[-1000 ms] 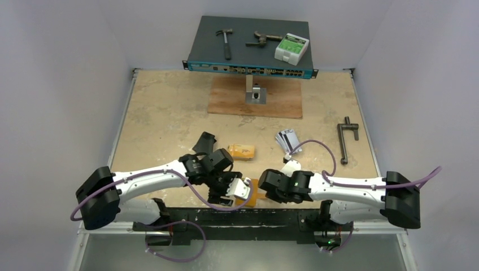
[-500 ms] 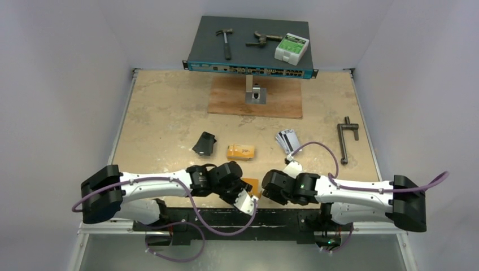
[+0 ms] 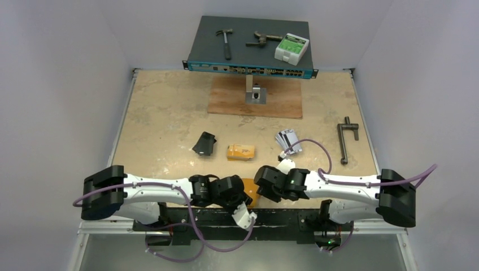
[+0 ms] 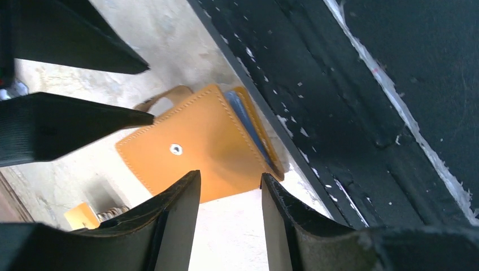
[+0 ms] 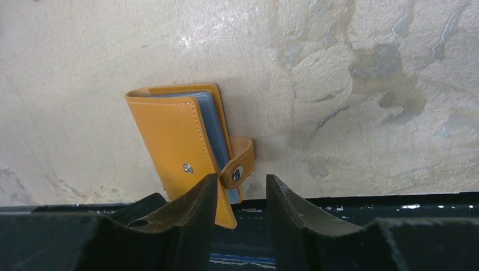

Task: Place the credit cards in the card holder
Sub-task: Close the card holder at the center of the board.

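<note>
The left gripper (image 4: 230, 178) sat low at the near edge of the table (image 3: 164, 113), left of centre. Its fingers were spread, with nothing between them, and pointed at the card holder (image 5: 169, 135). Farther back on the table lay a black folded case (image 3: 204, 143). Just to its right lay a small yellow-orange box. The orange card holder lay flat at the near table edge between the two grippers, with one corner overhanging the black rail (image 5: 350, 212). Its covers were folded over the greyish sleeves, and the snap tab (image 5: 238, 167) was unfastened and curled beside the front cover. The right gripper (image 5: 241, 180) faced the card holder from the right. Its fingers were spread, with the snap tab just beyond the tips, and pinched nothing; the right wrist view did not settle whether one finger touched the holder's corner. Behind the right gripper, farther from the arms, lay a fan of silver-grey credit cards (image 3: 288, 139), well apart from the card holder. A black T-handled tool (image 3: 345, 141) lay near the right table edge.
</note>
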Controlling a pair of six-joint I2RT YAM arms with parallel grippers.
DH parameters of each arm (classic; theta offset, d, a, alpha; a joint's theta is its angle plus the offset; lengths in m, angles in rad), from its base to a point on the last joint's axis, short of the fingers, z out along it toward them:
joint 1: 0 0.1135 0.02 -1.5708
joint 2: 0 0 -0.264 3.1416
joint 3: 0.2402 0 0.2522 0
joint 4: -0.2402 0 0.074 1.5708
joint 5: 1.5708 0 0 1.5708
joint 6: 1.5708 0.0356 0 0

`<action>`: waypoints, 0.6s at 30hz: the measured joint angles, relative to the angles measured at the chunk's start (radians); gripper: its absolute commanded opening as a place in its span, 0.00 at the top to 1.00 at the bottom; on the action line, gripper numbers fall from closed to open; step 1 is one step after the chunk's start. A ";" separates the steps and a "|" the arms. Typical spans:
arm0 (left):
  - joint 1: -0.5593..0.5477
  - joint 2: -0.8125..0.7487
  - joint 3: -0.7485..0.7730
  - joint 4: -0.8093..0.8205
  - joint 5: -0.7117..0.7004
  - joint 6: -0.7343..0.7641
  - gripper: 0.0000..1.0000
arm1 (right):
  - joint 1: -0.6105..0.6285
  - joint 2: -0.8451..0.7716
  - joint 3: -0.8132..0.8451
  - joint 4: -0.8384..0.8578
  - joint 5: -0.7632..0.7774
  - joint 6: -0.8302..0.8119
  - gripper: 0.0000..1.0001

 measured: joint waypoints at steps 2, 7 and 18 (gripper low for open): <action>-0.008 0.000 -0.022 0.000 -0.012 0.017 0.57 | -0.012 0.010 0.003 0.000 -0.009 -0.004 0.65; -0.026 0.000 -0.046 -0.004 -0.026 0.048 0.56 | -0.033 0.013 0.022 -0.004 -0.014 -0.022 0.79; -0.054 0.008 -0.113 0.085 -0.031 0.127 0.55 | -0.038 0.051 0.063 -0.020 -0.018 -0.064 0.67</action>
